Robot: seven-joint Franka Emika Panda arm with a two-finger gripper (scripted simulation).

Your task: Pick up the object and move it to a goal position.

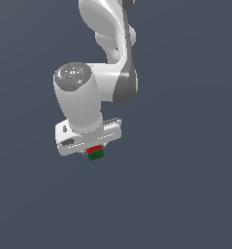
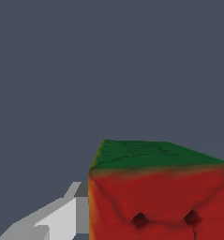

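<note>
Gripper (image 1: 94, 151) clamps the cube (image 1: 95, 153), red part up against the hand, green band below, one white finger (image 2: 62, 218) flush on its side; above, the white arm (image 1: 103, 58) rises against plain grey.

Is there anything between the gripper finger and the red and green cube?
Nothing: in the wrist view the gripper finger sits flush against the cube, no gap showing.

Flat, even, shadowless, coarse renders
</note>
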